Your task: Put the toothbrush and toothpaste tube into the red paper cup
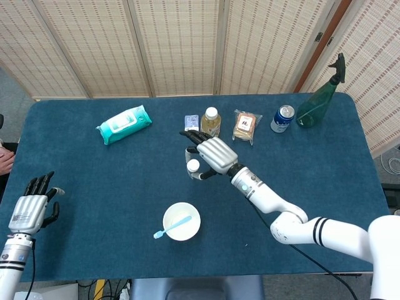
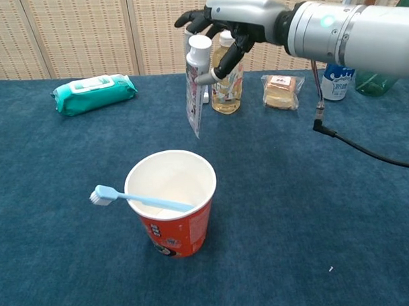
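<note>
The red paper cup [image 2: 172, 202] [image 1: 182, 221] stands near the table's front, white inside. A light blue toothbrush [image 2: 135, 198] [image 1: 172, 227] leans in it, bristle head sticking out over the left rim. My right hand [image 2: 232, 21] [image 1: 211, 155] holds the white toothpaste tube [image 2: 195, 86] [image 1: 193, 167] by its cap end, flat end hanging down, in the air above and just behind the cup. My left hand [image 1: 29, 210] stays at the table's front left corner, holding nothing, fingers apart.
Along the back stand a teal wipes pack [image 2: 93, 92], a yellow drink bottle [image 2: 227, 78], a small blue box [image 1: 191, 123], a snack packet [image 2: 279, 92], a blue can [image 2: 334, 80] and a green spray bottle [image 1: 320, 101]. A black cable [image 2: 366, 161] trails from my right arm.
</note>
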{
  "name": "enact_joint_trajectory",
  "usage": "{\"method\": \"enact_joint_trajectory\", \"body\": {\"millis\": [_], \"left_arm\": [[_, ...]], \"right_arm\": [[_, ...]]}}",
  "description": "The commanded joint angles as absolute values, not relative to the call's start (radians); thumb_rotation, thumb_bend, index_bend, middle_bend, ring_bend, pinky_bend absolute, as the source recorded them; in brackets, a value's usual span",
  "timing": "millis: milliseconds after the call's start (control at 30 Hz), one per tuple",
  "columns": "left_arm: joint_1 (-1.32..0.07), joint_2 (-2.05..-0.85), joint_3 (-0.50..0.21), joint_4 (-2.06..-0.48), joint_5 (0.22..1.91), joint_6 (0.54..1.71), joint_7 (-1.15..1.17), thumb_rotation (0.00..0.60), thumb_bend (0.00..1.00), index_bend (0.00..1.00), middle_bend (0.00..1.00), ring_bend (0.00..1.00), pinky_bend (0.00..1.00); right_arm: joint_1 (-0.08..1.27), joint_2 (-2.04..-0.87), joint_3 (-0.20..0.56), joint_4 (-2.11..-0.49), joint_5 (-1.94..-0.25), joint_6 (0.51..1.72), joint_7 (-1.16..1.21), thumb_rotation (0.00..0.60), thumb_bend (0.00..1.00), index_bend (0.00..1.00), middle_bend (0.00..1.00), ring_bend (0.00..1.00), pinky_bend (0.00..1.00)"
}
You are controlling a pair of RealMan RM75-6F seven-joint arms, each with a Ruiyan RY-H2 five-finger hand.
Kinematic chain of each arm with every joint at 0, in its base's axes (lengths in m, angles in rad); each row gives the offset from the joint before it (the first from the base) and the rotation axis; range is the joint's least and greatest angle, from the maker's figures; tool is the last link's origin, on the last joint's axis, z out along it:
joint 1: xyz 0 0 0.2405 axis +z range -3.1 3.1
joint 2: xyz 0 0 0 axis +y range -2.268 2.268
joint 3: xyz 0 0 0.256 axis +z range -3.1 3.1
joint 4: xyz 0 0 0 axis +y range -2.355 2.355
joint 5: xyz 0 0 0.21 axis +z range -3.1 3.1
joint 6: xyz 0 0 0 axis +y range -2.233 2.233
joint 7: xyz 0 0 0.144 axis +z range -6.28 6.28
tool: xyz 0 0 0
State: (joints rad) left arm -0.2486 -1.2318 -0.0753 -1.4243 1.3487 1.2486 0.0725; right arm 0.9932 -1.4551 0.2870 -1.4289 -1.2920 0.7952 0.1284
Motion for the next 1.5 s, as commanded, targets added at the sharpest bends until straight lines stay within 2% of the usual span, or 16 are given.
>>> {"method": "enact_joint_trajectory", "body": {"millis": [33, 400, 700, 1133, 1500], "left_arm": [[-0.251, -1.232, -0.076, -1.426, 1.349, 1.248, 0.075, 0.600, 0.60, 0.35, 0.00, 0.00, 0.00], [-0.259, -1.234, -0.080, -1.447, 1.351, 1.254, 0.103, 0.600, 0.60, 0.35, 0.00, 0.00, 0.00], [-0.261, -1.230, -0.079, -1.470, 1.352, 1.262, 0.129, 0.600, 0.60, 0.35, 0.00, 0.00, 0.00], [-0.256, -1.227, -0.074, -1.480, 1.345, 1.266, 0.141, 0.600, 0.60, 0.35, 0.00, 0.00, 0.00], [-0.249, -1.232, -0.068, -1.472, 1.342, 1.268, 0.132, 0.600, 0.60, 0.35, 0.00, 0.00, 0.00]], "right_arm": [[0.982, -1.396, 0.302, -1.510, -1.305, 0.807, 0.151, 0.600, 0.20, 0.72, 0.08, 0.00, 0.15], [0.931, -1.217, 0.317, -1.773, -1.363, 0.851, 0.215, 0.600, 0.20, 0.72, 0.08, 0.00, 0.15], [0.900, -1.128, 0.301, -1.882, -1.416, 0.862, 0.284, 0.600, 0.20, 0.72, 0.08, 0.00, 0.15], [0.881, -1.131, 0.237, -1.898, -1.492, 0.865, 0.355, 0.600, 0.20, 0.72, 0.08, 0.00, 0.15], [0.893, -1.207, 0.177, -1.832, -1.514, 0.827, 0.410, 0.600, 0.20, 0.72, 0.08, 0.00, 0.15]]}}
